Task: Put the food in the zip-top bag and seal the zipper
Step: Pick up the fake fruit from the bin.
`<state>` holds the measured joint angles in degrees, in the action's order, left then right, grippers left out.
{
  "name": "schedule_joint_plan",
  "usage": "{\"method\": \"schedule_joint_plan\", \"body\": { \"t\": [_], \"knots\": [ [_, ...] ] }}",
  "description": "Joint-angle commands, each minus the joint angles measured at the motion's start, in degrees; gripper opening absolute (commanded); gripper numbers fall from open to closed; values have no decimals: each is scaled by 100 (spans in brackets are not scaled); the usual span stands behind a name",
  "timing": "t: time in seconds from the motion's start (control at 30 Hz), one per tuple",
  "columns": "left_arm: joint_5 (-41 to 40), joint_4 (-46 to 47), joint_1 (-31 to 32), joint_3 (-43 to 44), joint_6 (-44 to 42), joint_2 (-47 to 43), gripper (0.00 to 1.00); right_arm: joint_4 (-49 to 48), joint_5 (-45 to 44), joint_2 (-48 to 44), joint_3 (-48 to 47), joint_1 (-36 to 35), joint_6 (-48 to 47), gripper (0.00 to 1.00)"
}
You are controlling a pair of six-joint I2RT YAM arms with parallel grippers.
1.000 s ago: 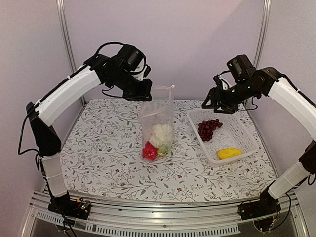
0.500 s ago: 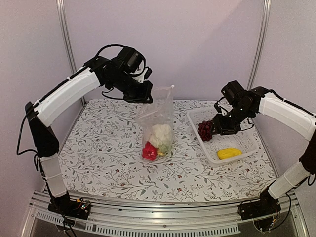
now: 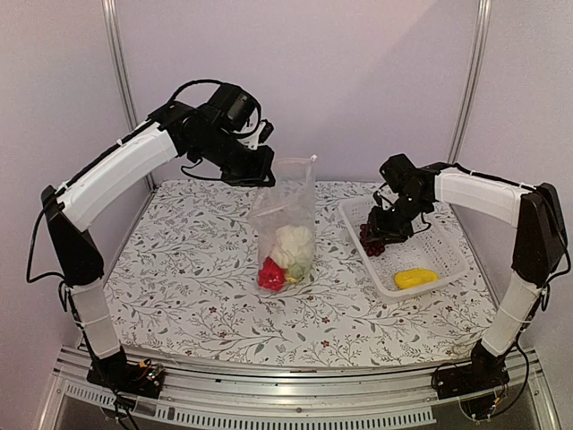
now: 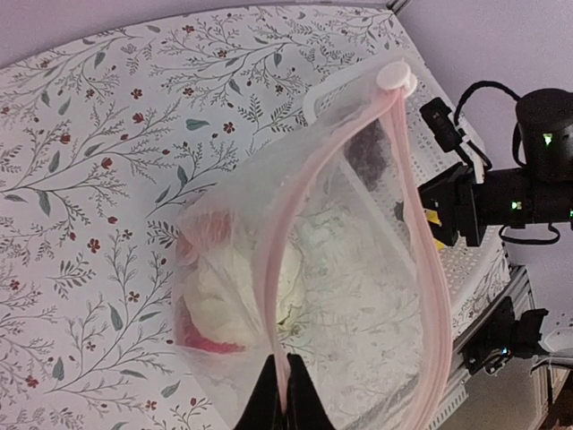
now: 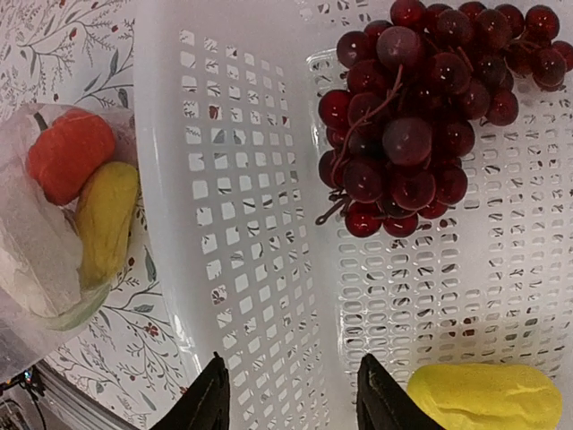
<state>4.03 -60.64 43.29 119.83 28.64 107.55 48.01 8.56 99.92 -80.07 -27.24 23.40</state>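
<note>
My left gripper (image 3: 260, 175) is shut on the mouth edge of the clear zip-top bag (image 3: 288, 224) and holds it upright and open; its pink zipper (image 4: 270, 269) runs between my fingertips. Inside the bag are a red pepper (image 3: 271, 274), white cauliflower (image 3: 292, 245) and a yellow piece (image 5: 105, 215). My right gripper (image 3: 376, 240) is open, low inside the white basket (image 3: 448, 262), just over the dark purple grape bunch (image 5: 416, 116). A yellow corn piece (image 3: 415, 278) lies in the basket's near end.
The floral tablecloth (image 3: 179, 269) covers the table. Metal frame posts (image 3: 116, 81) stand at the back corners. The basket's left wall (image 5: 233, 224) lies near my right gripper's fingers.
My right arm has come down and leftward into the basket to the grapes. My left arm keeps holding the bag almost still.
</note>
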Motion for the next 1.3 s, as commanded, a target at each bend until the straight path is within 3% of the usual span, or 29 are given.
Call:
{"method": "schedule_joint_plan", "body": {
  "t": [0.0,0.4,0.77,0.83,1.07,1.27],
  "knots": [
    [31,44,-70,-46,-30,-164,3,-262,93,473,-315,26,384,51],
    [111,-31,-126,1,-63,-166,3,-463,-82,1075,-404,80,996,44],
    [212,-53,-151,129,-107,-40,4,-644,2,1777,-569,115,1058,45],
    [231,-53,-158,137,-108,-18,4,-665,-121,1848,-535,114,1083,42],
    [272,-44,-176,152,-137,48,4,-808,-607,1573,-331,132,1025,15],
    [315,-27,-202,255,-162,141,4,-465,-800,966,-269,132,684,3]
  ]
}}
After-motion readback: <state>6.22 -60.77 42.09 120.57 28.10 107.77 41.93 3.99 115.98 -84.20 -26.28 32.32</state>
